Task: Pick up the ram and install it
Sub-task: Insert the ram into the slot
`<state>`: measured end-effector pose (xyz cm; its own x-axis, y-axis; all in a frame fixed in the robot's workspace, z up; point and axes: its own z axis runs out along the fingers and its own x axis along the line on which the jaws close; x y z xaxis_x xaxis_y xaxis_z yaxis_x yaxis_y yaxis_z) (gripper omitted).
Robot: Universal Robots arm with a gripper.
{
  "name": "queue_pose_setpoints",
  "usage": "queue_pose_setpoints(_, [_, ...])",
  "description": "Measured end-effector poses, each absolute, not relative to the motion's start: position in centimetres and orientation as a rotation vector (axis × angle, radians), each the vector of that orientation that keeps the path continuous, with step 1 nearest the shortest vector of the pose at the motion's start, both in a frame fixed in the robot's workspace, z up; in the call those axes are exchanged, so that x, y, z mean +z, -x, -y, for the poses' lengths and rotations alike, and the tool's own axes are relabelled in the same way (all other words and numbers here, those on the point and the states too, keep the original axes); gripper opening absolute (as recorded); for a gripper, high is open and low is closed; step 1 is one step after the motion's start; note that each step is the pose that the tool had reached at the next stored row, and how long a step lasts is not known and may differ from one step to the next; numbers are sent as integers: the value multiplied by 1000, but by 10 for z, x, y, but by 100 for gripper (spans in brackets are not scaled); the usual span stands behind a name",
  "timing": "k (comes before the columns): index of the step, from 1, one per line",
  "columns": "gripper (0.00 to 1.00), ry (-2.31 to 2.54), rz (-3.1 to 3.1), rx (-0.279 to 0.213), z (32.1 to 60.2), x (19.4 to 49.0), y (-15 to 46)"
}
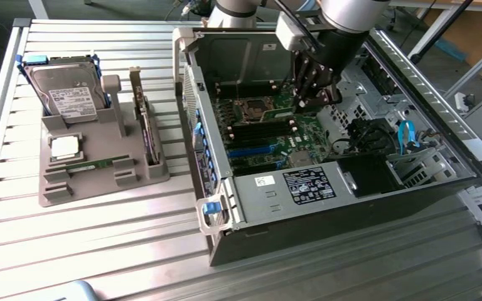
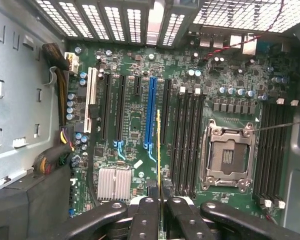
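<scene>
the open computer case (image 1: 258, 188) lies on its side on the slatted metal table (image 1: 98, 251), and the arm reaches down into it from the far side. the gripper (image 1: 303, 103) hangs over the motherboard (image 2: 135, 130), close to the middle of the board.

from the wrist view the fingers (image 2: 146, 215) are nearly together, pinched on the ram (image 2: 159, 150). it shows edge-on as a thin yellow-green line running out from between the two fingertips. the stick lies parallel to the long slots. in that view it lines up between the blue slot (image 2: 150, 110) and a black slot beside it, with the bank of black memory slots (image 2: 187, 140) on its other side and the open processor socket (image 2: 227, 155) beyond them. it looks to be held above the board rather than pressed into a slot, though from here i can't be sure. a small finned heatsink (image 2: 114, 184) sits near the fingertips.

close beside the case, towards the exterior view's left, a grey holder (image 1: 82, 188) rests on the table. a hard drive (image 1: 69, 88) stands tilted at its far end and a square silver processor chip (image 1: 65, 147) lies nearer. a thin green stick (image 1: 90, 164) lies flat in a groove just nearer than the chip. a dark expansion card (image 1: 145, 125) stands on edge along the holder's side nearest the case.
</scene>
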<state>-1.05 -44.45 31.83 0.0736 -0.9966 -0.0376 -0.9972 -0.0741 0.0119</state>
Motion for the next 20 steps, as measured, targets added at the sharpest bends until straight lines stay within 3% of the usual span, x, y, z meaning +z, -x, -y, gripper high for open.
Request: queue_pose_setpoints(20, [13, 2269, -2147, 55, 445, 312, 10])
